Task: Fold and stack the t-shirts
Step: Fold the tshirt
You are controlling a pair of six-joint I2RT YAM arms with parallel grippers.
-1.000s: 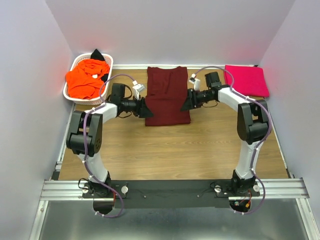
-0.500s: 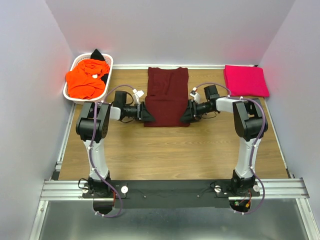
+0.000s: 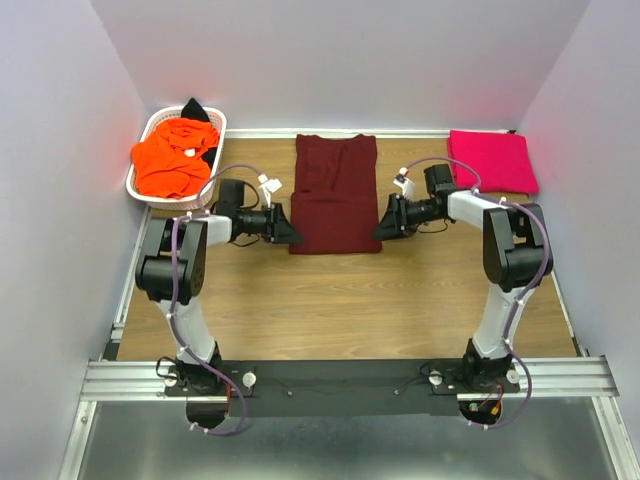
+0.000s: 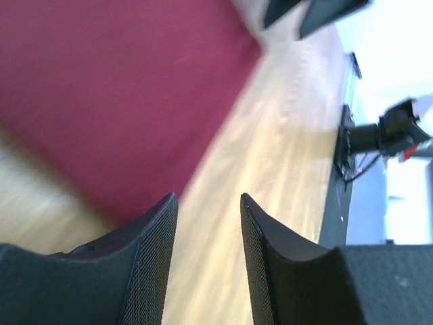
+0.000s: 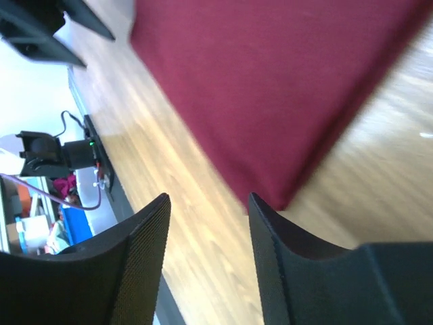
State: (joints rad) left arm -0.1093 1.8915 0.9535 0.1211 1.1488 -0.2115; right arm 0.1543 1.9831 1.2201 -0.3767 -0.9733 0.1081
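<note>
A dark maroon t-shirt lies flat as a long strip mid-table, filling the left wrist view and the right wrist view. My left gripper is open and empty beside its near left corner. My right gripper is open and empty beside its near right corner. Only wood shows between both sets of fingers. A folded pink t-shirt lies at the back right. An orange t-shirt and a black one sit crumpled in the basket.
The white lattice basket stands at the back left against the wall. Grey walls close in the table on three sides. Bare wood stretches from the maroon shirt to the arm bases.
Both grippers moved toward the near corners of the maroon shirt. Over the last half second the right one drew back to the right, off the cloth edge. The shirt's near edge looks flatter.
</note>
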